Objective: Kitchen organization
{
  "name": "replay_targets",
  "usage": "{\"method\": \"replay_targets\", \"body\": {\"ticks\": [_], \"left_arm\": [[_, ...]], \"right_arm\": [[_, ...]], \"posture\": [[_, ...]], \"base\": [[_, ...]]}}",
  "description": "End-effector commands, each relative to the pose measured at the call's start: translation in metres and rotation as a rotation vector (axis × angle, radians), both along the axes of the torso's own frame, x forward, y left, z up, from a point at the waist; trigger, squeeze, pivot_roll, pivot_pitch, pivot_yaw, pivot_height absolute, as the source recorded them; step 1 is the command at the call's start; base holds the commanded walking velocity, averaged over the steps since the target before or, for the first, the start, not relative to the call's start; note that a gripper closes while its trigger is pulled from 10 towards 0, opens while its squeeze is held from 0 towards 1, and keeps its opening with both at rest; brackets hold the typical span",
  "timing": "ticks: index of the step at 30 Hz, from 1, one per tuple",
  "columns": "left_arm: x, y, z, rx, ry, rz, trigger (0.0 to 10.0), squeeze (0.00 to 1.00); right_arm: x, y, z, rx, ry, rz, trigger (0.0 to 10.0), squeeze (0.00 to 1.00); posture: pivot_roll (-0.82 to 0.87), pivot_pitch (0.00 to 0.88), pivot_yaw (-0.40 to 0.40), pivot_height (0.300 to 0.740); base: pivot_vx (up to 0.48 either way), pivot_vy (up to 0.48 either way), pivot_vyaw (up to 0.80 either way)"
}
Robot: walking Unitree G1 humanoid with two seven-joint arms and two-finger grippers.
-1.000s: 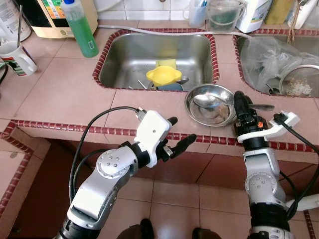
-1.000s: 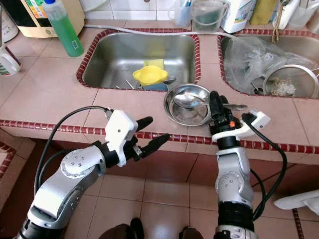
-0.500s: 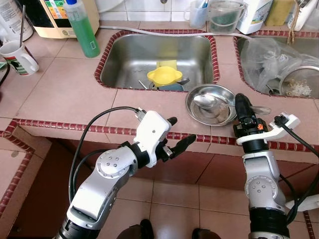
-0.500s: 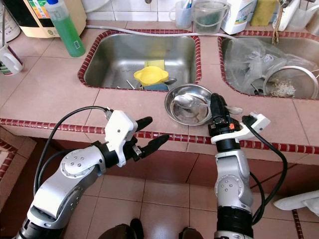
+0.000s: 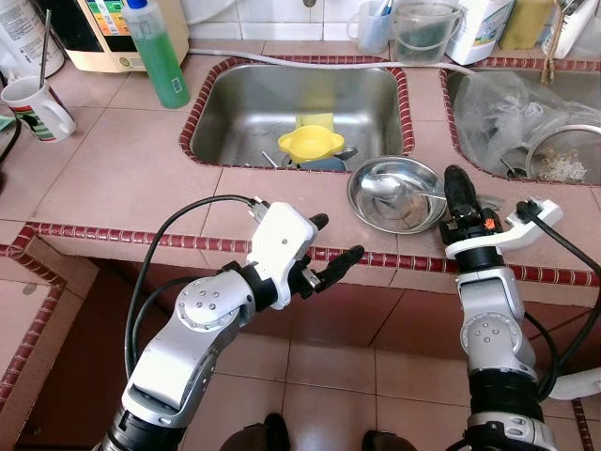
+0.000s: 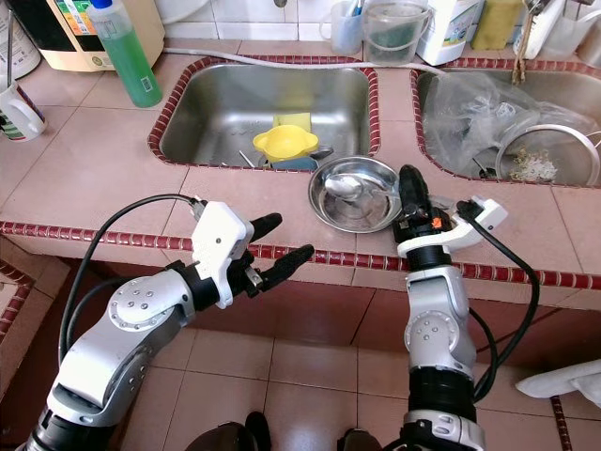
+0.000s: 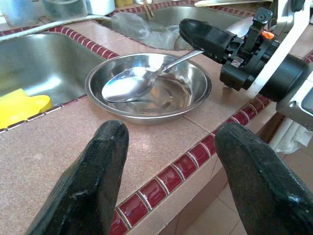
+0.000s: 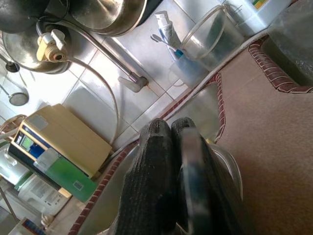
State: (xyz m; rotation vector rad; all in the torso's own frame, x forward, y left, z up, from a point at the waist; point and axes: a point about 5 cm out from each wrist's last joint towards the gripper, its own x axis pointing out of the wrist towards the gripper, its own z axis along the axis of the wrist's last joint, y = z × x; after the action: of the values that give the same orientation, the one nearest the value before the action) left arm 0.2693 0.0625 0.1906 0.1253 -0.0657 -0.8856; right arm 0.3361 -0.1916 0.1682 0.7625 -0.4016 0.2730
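A shallow steel bowl [image 5: 406, 211] sits on the pink tiled counter just in front of the left sink. A metal spoon [image 5: 377, 183] rests with its head inside the bowl, also seen as spoon [image 7: 128, 86] in bowl [image 7: 176, 98]. My right gripper [image 5: 455, 180] stands at the bowl's right rim, shut on the spoon's handle; its fingers [image 7: 208, 36] pinch the handle. My left gripper [image 5: 337, 237] hovers open off the counter's front edge, left of the bowl, with nothing in it.
The left sink [image 5: 244, 103] holds a yellow funnel-like piece [image 5: 308, 143] and cutlery. The right sink has a plastic bag [image 5: 507, 108] and a strainer [image 5: 563, 155]. A green soap bottle [image 5: 158, 52], a mug [image 5: 33, 108] and a clear jug [image 5: 421, 28] stand around. Red trim [image 5: 141, 240] edges the counter.
The right gripper has shifted slightly with the spoon, whose head still lies in about the same place in the bowl. The left gripper has drifted a little to the left.
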Motion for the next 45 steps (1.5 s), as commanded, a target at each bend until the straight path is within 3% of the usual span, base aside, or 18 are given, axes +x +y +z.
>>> {"method": "replay_targets", "body": {"ticks": [1,9,16,17,19,20,28,30,34,39,45], "left_arm": [[-0.001,0.001,0.002,0.006,-0.013,0.008,10.0,0.00],[0.003,0.000,0.006,-0.009,-0.035,0.016,10.0,0.00],[0.009,-0.003,0.009,-0.030,-0.053,0.029,10.0,0.00],[0.010,-0.005,0.010,-0.038,-0.063,0.030,10.0,0.00],[0.011,-0.006,0.011,-0.043,-0.067,0.030,10.0,0.00],[0.012,-0.006,0.012,-0.046,-0.071,0.030,10.0,0.00],[0.027,0.000,0.018,-0.088,-0.094,0.082,10.0,0.00],[0.041,0.011,0.026,-0.118,-0.107,0.150,10.0,0.00],[0.053,0.025,0.030,-0.138,-0.136,0.225,10.0,0.00],[0.064,0.037,0.032,-0.164,-0.144,0.305,10.0,0.00],[0.070,0.045,0.027,-0.150,-0.159,0.372,10.0,0.00]], "right_arm": [[0.001,0.003,-0.003,0.015,0.009,0.021,0.0,0.00],[-0.001,0.009,0.024,-0.007,-0.075,0.041,0.0,0.00],[-0.010,0.008,0.026,0.026,-0.074,0.020,0.0,0.00],[-0.016,0.011,0.023,0.021,-0.063,0.023,2.2,0.00],[-0.020,0.012,0.021,0.026,-0.053,0.024,2.2,0.00],[-0.023,0.013,0.022,0.018,-0.059,0.024,10.0,0.00],[-0.030,0.006,0.046,-0.085,-0.134,0.006,10.0,0.00],[-0.030,0.001,0.059,-0.186,-0.171,-0.030,10.0,0.00],[-0.029,-0.004,0.066,-0.261,-0.179,-0.082,10.0,0.00],[-0.028,-0.008,0.068,-0.376,-0.169,-0.169,10.0,0.00],[-0.025,-0.017,0.061,-0.558,-0.083,-0.362,10.0,0.00]], "posture": [[-0.04,0.209,0.088,0.740],[-0.04,0.188,0.071,0.740],[-0.06,0.152,0.047,0.740],[-0.07,0.136,0.042,0.740],[-0.07,0.136,0.042,0.740],[-0.08,0.131,0.039,0.740],[-0.10,0.085,0.034,0.740],[-0.10,0.074,0.028,0.740],[-0.10,0.060,0.023,0.740],[-0.10,0.047,0.019,0.740],[-0.10,0.034,0.017,0.740]], "base": [[0.000,0.000,0.00],[0.000,0.000,0.00],[0.000,0.000,0.00],[0.000,0.000,0.00],[0.000,0.000,0.00],[0.000,0.000,0.00],[0.000,0.000,0.00],[0.000,0.000,0.00],[0.000,0.000,0.00],[0.000,0.000,0.00],[0.000,0.000,0.00]]}}
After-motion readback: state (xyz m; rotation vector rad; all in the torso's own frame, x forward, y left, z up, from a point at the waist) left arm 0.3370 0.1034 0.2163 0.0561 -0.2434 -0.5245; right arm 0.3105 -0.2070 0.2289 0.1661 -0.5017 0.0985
